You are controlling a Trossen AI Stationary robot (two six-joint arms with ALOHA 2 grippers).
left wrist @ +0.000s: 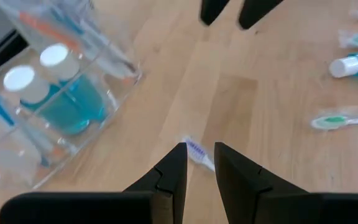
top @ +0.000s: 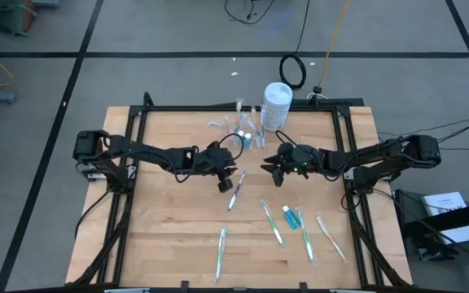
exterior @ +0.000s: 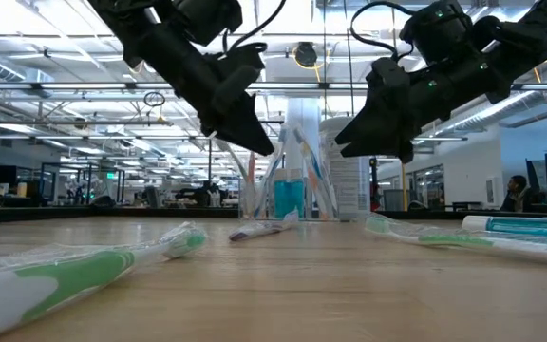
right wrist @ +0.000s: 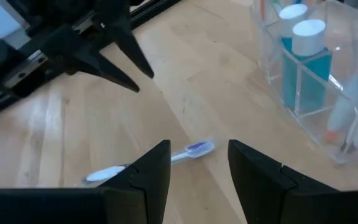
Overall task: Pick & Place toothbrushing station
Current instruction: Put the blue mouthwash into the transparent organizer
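Counter (top: 161, 220): a light wooden top inside a black frame, carrying the whole set; both arms are reaching in over its middle.

White canister (top: 277, 104): standing upright at the far edge, just behind the clear organiser, and apart from the work.

Clear organiser (top: 247, 130): sitting near the far edge, its compartments showing in the wrist views; two blue tubes (right wrist: 300, 62) with white caps are standing in one section and several brushes are leaning in others, so it is probably serving as the place to fill.

Left tool (top: 225, 184): hanging above the purple-headed toothbrush (top: 236, 190), its fingers (left wrist: 173, 171) set narrowly apart and holding nothing; they are well above the brush head, which suggests a pick is being lined up.

Right tool (top: 277, 173): hovering near the same brush from the other side, fingers partly open and empty, seemingly waiting.

Loose toothbrushes (top: 273, 222): lying flat and scattered on the near half of the counter, not yet put away.

Loose blue tube (top: 287, 216): lying on its side among those brushes.
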